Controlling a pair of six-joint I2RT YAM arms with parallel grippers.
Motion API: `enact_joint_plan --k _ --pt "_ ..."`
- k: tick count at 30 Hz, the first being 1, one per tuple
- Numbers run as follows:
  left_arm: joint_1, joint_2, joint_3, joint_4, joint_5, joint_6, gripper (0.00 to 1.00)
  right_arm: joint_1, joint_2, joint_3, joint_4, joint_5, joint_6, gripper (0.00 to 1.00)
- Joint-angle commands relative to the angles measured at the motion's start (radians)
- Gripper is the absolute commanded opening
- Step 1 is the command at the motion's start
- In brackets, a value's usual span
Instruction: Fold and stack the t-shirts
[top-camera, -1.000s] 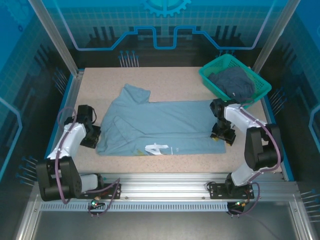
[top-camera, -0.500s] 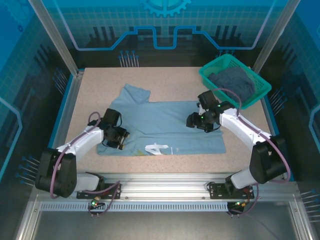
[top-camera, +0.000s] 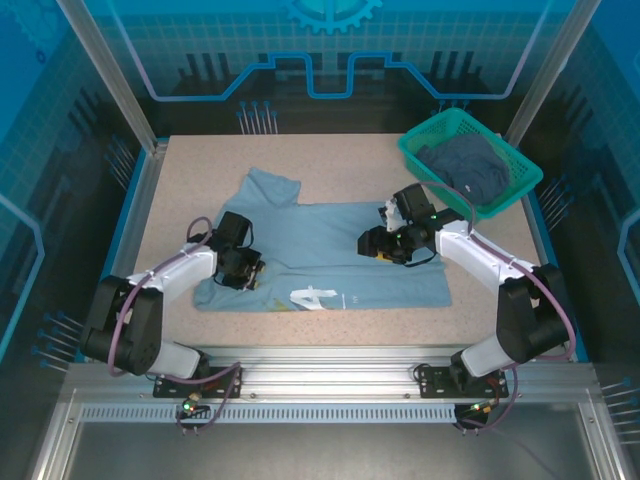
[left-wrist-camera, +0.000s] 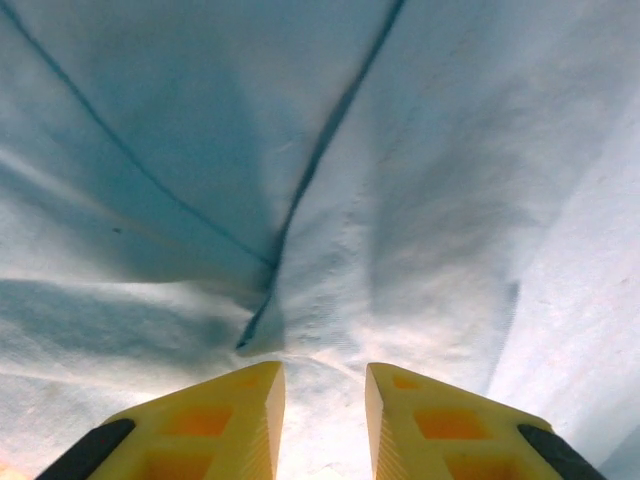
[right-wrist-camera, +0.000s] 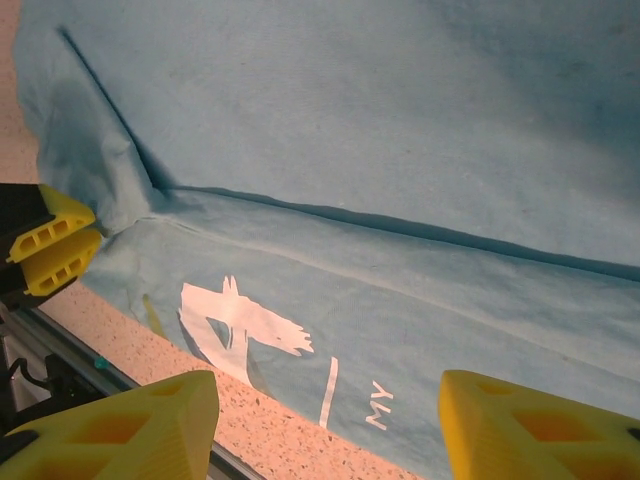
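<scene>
The pale blue-grey cloth t-shirt with white lettering (top-camera: 340, 235) lies spread on the speckled table (top-camera: 340, 160). At its left part sits the left gripper (left-wrist-camera: 320, 375), fingers narrowly apart, tips at the cloth; whether they pinch it I cannot tell. The right gripper (top-camera: 372, 243) hovers mid-shirt, fingers wide apart, empty.

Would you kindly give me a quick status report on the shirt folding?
Left gripper narrow at left edge of pale t-shirt, grip unclear. Right gripper open above it. Dark t-shirt in basket. Nothing obstructing.

Teal mesh basket (top-camera: 430, 128), speckled table (top-camera: 200, 165)
</scene>
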Motion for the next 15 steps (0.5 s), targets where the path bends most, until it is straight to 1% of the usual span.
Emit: enact_joint_plan --k 1,3,6,7,8,10,13,15 --pt "-0.004 0.034 0.027 0.004 -0.029 0.056 0.23 0.009 -0.021 -0.018 0.019 -0.043 -0.009 0.61" --pt "-0.005 0.056 0.035 0.01 -0.023 0.064 0.2 0.009 -0.021 -0.019 0.02 -0.043 -0.005 0.61" --pt "-0.004 0.051 0.066 -0.061 -0.049 0.07 0.21 0.009 -0.019 -0.01 0.007 -0.035 -0.006 0.6" --pt "-0.004 0.047 0.079 -0.1 -0.061 0.072 0.25 0.009 -0.021 -0.008 0.006 -0.033 -0.006 0.61" --pt "-0.005 0.041 0.092 -0.146 -0.08 0.073 0.33 0.009 -0.021 -0.007 0.006 -0.034 -0.008 0.61" --pt "-0.004 0.018 0.093 -0.198 -0.096 0.066 0.42 0.008 -0.022 -0.004 0.008 -0.033 -0.008 0.61" --pt "-0.004 0.006 0.065 -0.185 -0.078 0.059 0.44 0.009 -0.021 -0.012 0.023 -0.039 -0.005 0.61" --pt "-0.005 0.018 0.038 -0.117 -0.046 0.052 0.44 0.009 -0.024 -0.022 0.046 -0.056 0.001 0.61"
